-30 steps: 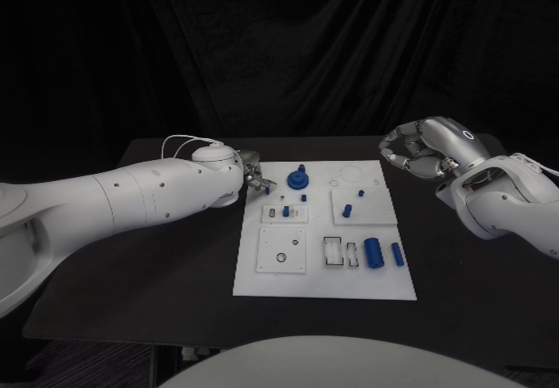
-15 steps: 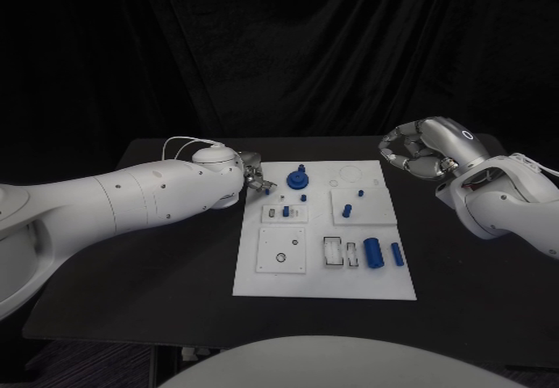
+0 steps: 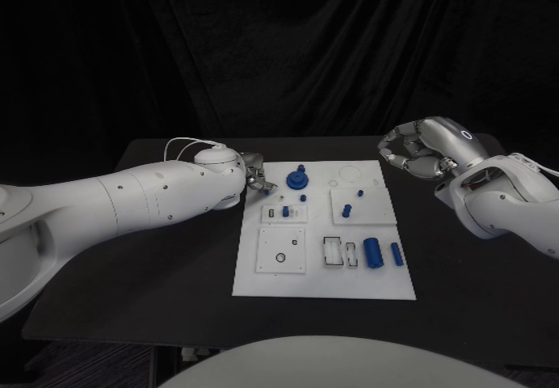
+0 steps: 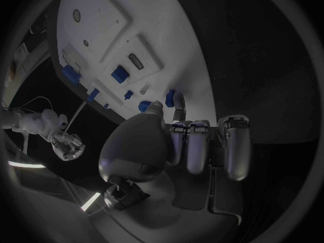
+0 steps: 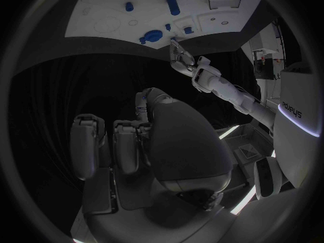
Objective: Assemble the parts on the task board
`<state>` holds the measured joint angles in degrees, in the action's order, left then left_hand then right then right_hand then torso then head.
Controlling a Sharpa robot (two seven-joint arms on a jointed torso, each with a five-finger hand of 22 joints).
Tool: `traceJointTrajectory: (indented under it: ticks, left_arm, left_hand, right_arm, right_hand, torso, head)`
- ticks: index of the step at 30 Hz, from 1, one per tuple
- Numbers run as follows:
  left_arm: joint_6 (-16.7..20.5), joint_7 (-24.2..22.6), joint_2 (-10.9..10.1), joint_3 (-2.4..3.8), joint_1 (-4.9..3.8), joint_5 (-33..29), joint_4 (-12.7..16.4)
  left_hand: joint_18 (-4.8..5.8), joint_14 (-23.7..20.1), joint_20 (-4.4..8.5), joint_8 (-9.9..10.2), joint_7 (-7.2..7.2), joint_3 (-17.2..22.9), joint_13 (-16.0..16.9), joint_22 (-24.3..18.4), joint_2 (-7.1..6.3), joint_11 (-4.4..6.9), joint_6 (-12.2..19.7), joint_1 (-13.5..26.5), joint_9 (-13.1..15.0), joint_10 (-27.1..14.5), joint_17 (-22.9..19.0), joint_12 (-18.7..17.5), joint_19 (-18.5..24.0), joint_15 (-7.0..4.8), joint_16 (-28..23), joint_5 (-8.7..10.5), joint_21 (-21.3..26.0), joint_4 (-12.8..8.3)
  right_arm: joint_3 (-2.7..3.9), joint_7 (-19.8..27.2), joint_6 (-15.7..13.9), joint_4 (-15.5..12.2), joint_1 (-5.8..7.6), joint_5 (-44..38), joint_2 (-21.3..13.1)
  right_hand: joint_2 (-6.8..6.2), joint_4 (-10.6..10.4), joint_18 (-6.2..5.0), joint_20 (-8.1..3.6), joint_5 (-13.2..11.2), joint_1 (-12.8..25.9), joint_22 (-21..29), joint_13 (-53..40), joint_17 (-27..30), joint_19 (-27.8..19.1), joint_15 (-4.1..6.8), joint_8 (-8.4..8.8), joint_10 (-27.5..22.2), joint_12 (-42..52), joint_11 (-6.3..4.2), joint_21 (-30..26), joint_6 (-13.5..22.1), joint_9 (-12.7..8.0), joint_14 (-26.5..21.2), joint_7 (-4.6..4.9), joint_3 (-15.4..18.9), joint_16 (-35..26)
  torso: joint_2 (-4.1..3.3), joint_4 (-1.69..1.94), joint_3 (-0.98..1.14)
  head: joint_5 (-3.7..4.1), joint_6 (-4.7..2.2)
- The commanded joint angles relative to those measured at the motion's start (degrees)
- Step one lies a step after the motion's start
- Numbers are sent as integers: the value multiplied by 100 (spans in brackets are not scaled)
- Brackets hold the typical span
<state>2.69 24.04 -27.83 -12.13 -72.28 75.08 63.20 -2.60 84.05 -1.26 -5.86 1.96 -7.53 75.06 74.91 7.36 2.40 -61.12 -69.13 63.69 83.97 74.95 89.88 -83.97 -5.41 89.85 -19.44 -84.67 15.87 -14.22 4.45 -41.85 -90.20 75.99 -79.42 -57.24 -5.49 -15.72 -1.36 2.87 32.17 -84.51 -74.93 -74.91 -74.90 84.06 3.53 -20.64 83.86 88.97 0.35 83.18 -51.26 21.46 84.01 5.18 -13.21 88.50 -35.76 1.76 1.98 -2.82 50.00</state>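
So the white task board (image 3: 325,242) sits flat between the two hands, with its far-left corner right under the left hand (image 3: 255,179), which reaches over that edge and has a small blue part (image 4: 169,98) beside its fingertips. The right hand (image 3: 417,147) hangs off past the board's far-right corner, well clear of it, fingers curled in on nothing. The blue knob-like part (image 3: 300,175) stands just beside the left hand's fingertips.

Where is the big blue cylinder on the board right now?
In the head view, the big blue cylinder lies near the task board's front right corner, between a rectangular slot and a slimmer blue pin.
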Motion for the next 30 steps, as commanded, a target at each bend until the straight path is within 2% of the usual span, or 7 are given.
traceJointTrajectory:
  ticks: [1,12,18,20,25,30]
  left_arm:
    - [24,-98,22,4,15,7,-4]
    - [4,6,31,4,40,7,-27]
    - [4,28,33,4,47,7,-29]
    - [9,19,32,4,50,7,-22]
    - [103,45,2,4,56,7,48]
    - [357,76,-62,5,62,-221,206]
  left_hand:
    - [56,595,-29,23,-7,70,1494,982,4,-24,-40,-83,-13,603,1505,12,-153,48,15,8,33,-6]
    - [54,595,-20,67,-22,335,1494,988,-57,-11,-45,-278,-49,603,1505,12,-152,36,15,-208,43,-28]
    - [53,595,-9,94,-31,638,1494,992,-186,-3,-51,-396,-70,603,1505,12,-149,30,15,-429,54,-22]
    - [52,595,-5,106,-34,824,1494,995,-257,2,-49,-453,-76,603,1505,12,-149,24,15,-519,59,-25]
    - [51,595,-1,108,-36,1167,1494,999,-407,5,-66,-482,-75,603,1505,12,-148,20,15,-521,69,-4]
    - [52,595,21,63,-65,1795,1494,1014,-681,27,-150,-460,-32,603,1505,12,-157,-1,15,-539,75,-38]
  right_arm:
    - [4,-35,-68,1,-14,-10,0]
    - [4,-37,-66,-4,-14,-10,-3]
    - [4,-33,-67,-15,-14,-10,-15]
    - [4,-34,-69,-20,-14,-10,-21]
    - [4,-35,-74,-31,-14,-10,-30]
    - [4,-33,-79,-44,-14,-10,-53]
  right_hand:
    - [30,4,-42,37,39,-9,-1271,-1359,-1341,247,-47,-28,477,-24,40,-25,-45,-6,553,12,-29,-25]
    - [32,13,-41,38,65,-18,-1272,-1360,-1344,249,-49,-31,478,-23,40,-22,-46,-8,554,13,-41,-22]
    - [32,18,-41,38,86,-22,-1272,-1358,-1341,250,-50,-32,477,-25,41,-22,-46,-10,553,14,-49,-25]
    - [30,23,-41,38,115,-25,-1271,-1354,-1340,249,-50,-34,473,-28,42,-24,-46,-12,553,15,-58,-26]
    - [29,25,-43,39,130,-25,-1269,-1355,-1339,246,-51,-35,475,-27,42,-30,-46,-13,552,17,-62,-28]
    - [29,25,-43,39,130,-25,-1269,-1355,-1339,246,-51,-35,475,-27,42,-30,-46,-13,552,17,-62,-28]
  torso:
    - [-1,-4,3]
    - [1,-8,1]
    - [1,-2,1]
    - [1,-3,0]
    - [0,-5,-2]
    - [-1,5,1]
  head:
    - [0,0]
    - [-2,0]
    - [-11,0]
    - [-20,0]
    - [-23,0]
    - [-17,0]
